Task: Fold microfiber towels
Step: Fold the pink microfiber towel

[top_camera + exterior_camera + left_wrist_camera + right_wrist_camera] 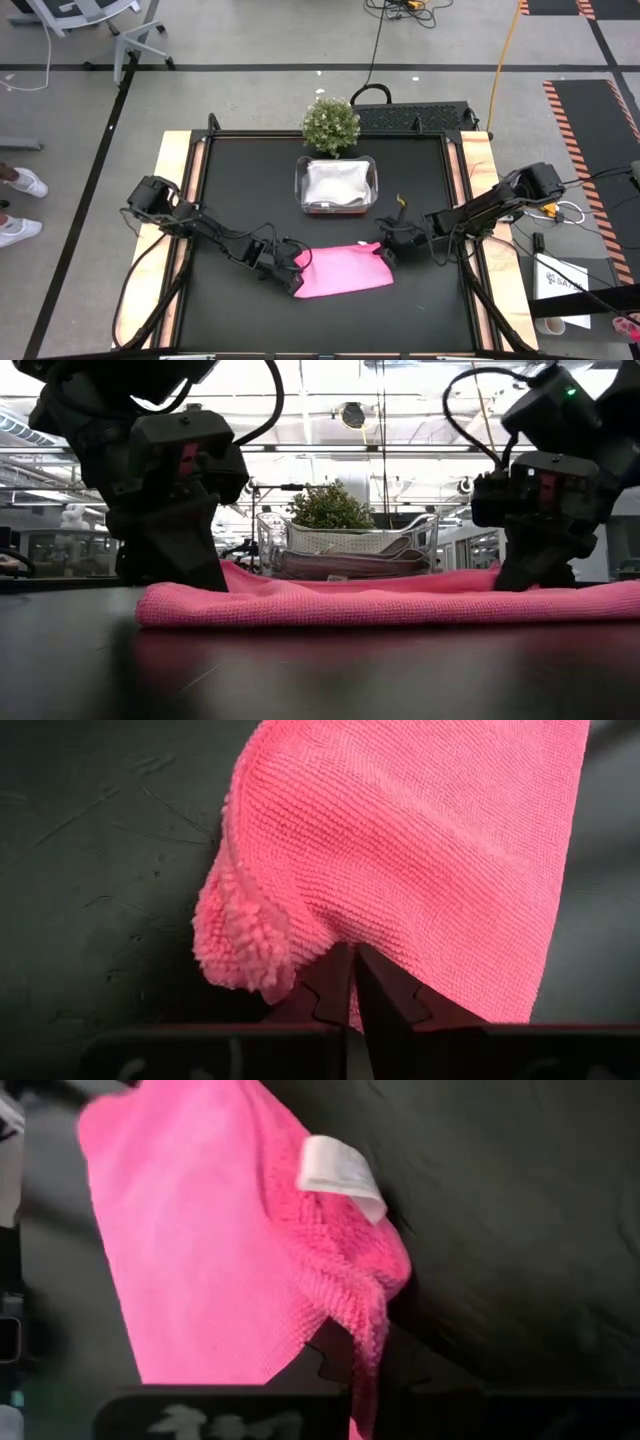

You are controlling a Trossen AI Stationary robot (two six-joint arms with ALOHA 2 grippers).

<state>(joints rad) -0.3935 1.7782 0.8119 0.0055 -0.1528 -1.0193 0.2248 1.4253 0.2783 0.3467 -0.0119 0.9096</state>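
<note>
A bright pink microfiber towel [342, 271] lies folded on the black table [250, 190], a little toward the near edge. My left gripper [291, 262] is shut on its far left corner. My right gripper [384, 250] is shut on its far right corner, close to a white label [340, 1172]. In the low view both grippers, left [178, 575] and right [535, 575], come down onto the towel's [380, 603] two ends. A light grey towel [338, 184] lies folded in the clear tub [300, 185] behind it. My left gripper pinches the pink towel's left edge [330, 935] between its two fingers, at the far corner, where a fluffy folded layer curls out. The fingers slant down from the table's left. The towel rests flat on the table. My right gripper pinches the pink towel's far right corner [372, 1315] between its two fingers, just below the white label, with the cloth bunched there. The fingers slant down from the table's right. The rest of the towel lies on the table.
The clear tub stands in the far part of the table, midway across, and a small potted plant [330, 123] at the far edge behind it. Wooden side strips [172, 170] border the table. Bare black surface stretches along the near edge [330, 325].
</note>
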